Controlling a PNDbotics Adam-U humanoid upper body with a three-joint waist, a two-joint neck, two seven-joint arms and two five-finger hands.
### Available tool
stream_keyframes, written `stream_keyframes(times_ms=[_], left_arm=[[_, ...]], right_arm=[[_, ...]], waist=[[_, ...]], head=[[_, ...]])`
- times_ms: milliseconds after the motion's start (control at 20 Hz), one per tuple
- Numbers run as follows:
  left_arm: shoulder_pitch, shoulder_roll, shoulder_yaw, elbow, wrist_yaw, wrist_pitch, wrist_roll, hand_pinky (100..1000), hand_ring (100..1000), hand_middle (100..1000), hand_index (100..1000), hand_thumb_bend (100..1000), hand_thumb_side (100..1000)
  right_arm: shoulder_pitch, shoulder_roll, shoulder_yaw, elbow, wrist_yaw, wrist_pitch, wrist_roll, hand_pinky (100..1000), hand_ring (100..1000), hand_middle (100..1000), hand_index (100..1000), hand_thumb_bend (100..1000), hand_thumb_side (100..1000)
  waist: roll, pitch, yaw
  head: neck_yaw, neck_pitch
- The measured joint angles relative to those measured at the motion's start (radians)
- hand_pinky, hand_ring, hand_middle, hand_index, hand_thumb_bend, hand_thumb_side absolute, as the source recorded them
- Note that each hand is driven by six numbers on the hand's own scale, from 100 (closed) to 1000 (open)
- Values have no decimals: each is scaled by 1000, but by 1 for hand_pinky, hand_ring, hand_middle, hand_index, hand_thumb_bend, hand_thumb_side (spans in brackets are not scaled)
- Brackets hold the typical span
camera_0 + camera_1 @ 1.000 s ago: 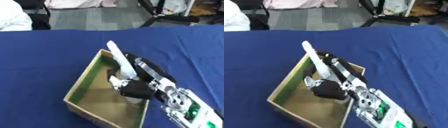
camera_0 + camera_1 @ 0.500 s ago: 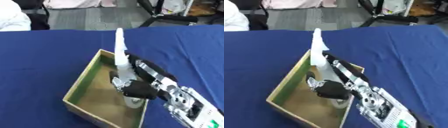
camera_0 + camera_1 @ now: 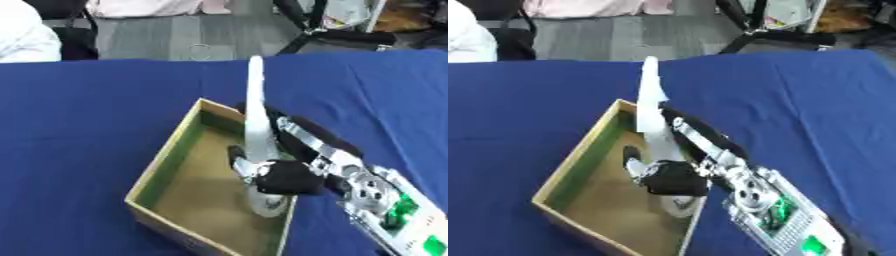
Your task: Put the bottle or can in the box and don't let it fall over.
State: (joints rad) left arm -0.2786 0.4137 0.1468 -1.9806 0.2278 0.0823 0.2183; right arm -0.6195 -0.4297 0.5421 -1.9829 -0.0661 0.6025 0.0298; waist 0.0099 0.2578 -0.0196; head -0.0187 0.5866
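A tall, slim white bottle (image 3: 255, 125) stands nearly upright in the open cardboard box (image 3: 166, 160), its base (image 3: 267, 202) on the box floor by the right wall. My right hand (image 3: 284, 176) comes in from the lower right over the box rim. Its fingers are open on either side of the bottle. The narrow neck points up and away from me. My left hand shows in neither view.
The box sits on a blue tablecloth (image 3: 87, 115) that covers the whole table. Beyond the far edge are a grey floor, chair legs (image 3: 306, 35) and a person in white (image 3: 26, 40) at the upper left.
The bottle has swung from leaning left to nearly upright, and its base has come down onto the box floor. My right hand has stayed around it throughout.
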Motion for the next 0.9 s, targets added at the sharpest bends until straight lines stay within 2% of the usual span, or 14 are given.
stream_keyframes(times_ms=[300, 450, 500, 600, 900], left_arm=[[4, 0, 0, 0, 0, 0, 0, 1000, 1000, 1000, 787, 100, 597], [5, 1, 0, 0, 0, 0, 0, 1000, 1000, 1000, 787, 100, 597], [5, 1, 0, 0, 0, 0, 0, 1000, 1000, 1000, 787, 100, 597], [5, 1, 0, 0, 0, 0, 0, 1000, 1000, 1000, 787, 100, 597], [5, 1, 0, 0, 0, 0, 0, 1000, 1000, 1000, 787, 100, 597]], right_arm=[[25, -23, -12, 0, -17, -6, 12, 1000, 1000, 1000, 1000, 100, 288], [40, -37, -12, 0, -30, -11, 21, 1000, 1000, 1000, 1000, 100, 376], [44, -42, -12, 0, -35, -13, 24, 1000, 1000, 1000, 1000, 100, 446], [56, -51, -12, 0, -44, -15, 32, 1000, 1000, 1000, 1000, 100, 515], [88, -70, -11, 0, -67, -10, 43, 1000, 1000, 1000, 1000, 100, 567]], waist=[[-1, 0, -2], [-1, 0, -3], [-1, 0, -3], [-1, 0, -4], [0, 0, -5]], head=[[0, 0], [0, 0], [0, 0], [0, -1], [0, -7]])
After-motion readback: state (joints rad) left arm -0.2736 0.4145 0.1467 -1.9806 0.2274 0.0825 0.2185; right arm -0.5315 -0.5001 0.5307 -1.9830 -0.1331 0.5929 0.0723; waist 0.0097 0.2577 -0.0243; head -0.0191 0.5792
